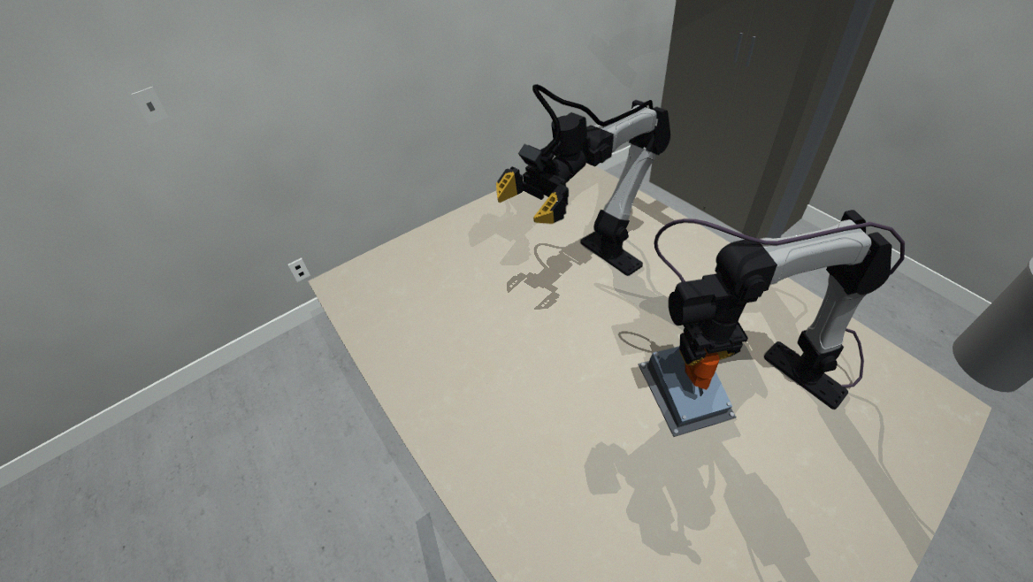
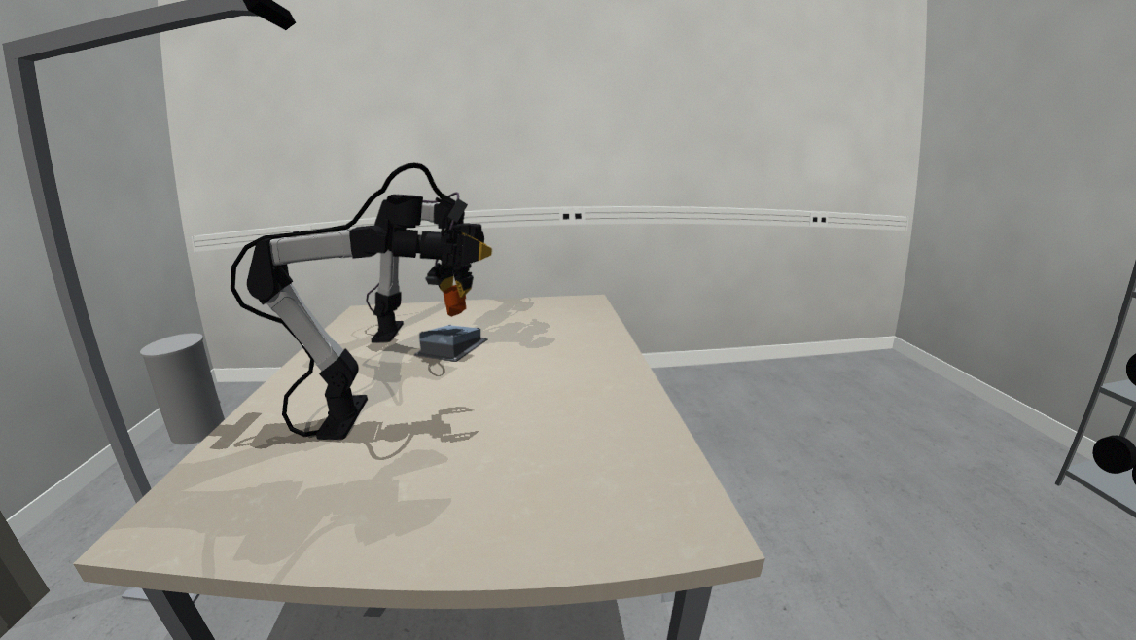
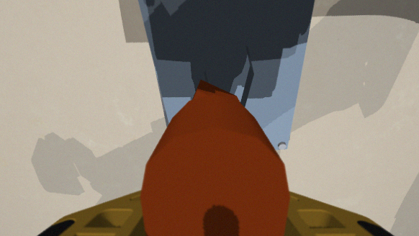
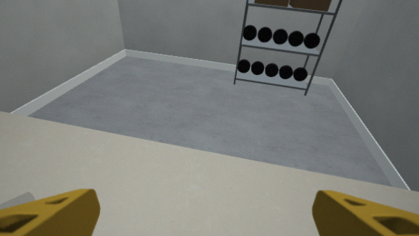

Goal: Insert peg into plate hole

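My left gripper (image 1: 711,356) (image 2: 452,287) (image 3: 213,196) is shut on the orange peg (image 1: 700,371) (image 2: 455,302) (image 3: 216,158). The peg leans slightly. A small gap shows between its lower end and the blue-grey plate (image 1: 695,415) (image 2: 444,343) (image 3: 282,122) in the exterior view. Part of the hole (image 3: 248,84) shows as a dark edge just beyond and right of the peg's tip in the left wrist view; the peg and shadow hide the rest. My right gripper (image 1: 522,206) (image 2: 486,250) (image 4: 206,199) is open and empty, raised over the table away from the plate.
The pale table (image 1: 447,347) (image 2: 556,444) (image 4: 194,183) carries both arm bases. A small screw head (image 3: 281,145) sits at the plate's corner. A grey cylinder (image 1: 1001,347) (image 2: 182,389) stands on the floor beside the table. A shelf rack (image 4: 277,48) stands far off.
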